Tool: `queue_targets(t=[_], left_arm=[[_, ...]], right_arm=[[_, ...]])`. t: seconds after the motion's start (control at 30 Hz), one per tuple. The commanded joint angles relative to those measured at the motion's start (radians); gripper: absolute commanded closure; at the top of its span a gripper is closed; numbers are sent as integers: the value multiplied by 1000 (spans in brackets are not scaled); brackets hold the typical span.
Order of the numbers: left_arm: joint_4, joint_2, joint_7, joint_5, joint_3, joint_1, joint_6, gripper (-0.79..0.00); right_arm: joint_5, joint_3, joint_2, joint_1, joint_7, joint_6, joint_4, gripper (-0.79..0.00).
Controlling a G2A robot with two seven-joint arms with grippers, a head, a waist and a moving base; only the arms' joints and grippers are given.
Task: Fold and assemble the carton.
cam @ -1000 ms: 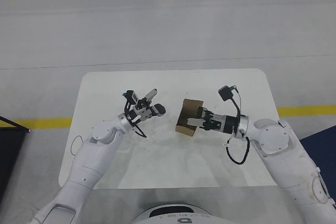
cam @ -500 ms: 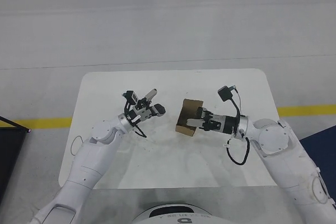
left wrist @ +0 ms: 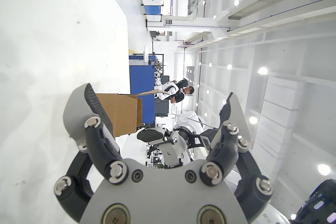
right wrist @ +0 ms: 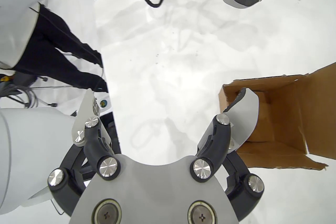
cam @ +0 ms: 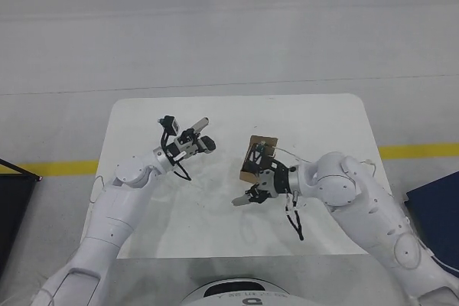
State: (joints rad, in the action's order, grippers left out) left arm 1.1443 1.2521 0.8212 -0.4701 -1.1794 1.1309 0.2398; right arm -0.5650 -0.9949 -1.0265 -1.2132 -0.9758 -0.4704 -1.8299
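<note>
Cardboard this light worries me. The carton sits on the bench with its mouth open and flaps unfolded. The right claw is spread wide, both fingers outside the carton's mouth. The left claw, also wide and empty, hangs well clear of the carton. With nothing bracing it, a sideways push could skid or tip the carton, or crumple its wall.

White arms, black cables, grey screw-studded left end effector
</note>
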Motion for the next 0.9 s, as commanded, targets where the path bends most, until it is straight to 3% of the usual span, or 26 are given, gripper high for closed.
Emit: queue_targets(t=[0.0,0.23,0.33,0.43,0.63,0.87], left_arm=[[-6,-1,-9,9,-4,6,8,-785],[-18,-6,-27,7,-24,28,30,-785],[-24,-8,-31,10,-32,34,34,-785],[-28,-8,-31,1,-34,35,33,-785],[-38,-3,-25,-15,-22,21,37,-785],[-66,3,-14,-29,-10,-4,47,-785]], right_arm=[[-57,37,-6,18,-5,23,4,-785],[-220,146,-34,101,-37,149,34,-785],[-254,172,-42,126,-62,185,44,-751],[-261,192,-49,150,-107,194,62,-659],[-241,223,-60,184,-173,193,73,-388],[-218,240,-62,192,-248,181,49,-339]])
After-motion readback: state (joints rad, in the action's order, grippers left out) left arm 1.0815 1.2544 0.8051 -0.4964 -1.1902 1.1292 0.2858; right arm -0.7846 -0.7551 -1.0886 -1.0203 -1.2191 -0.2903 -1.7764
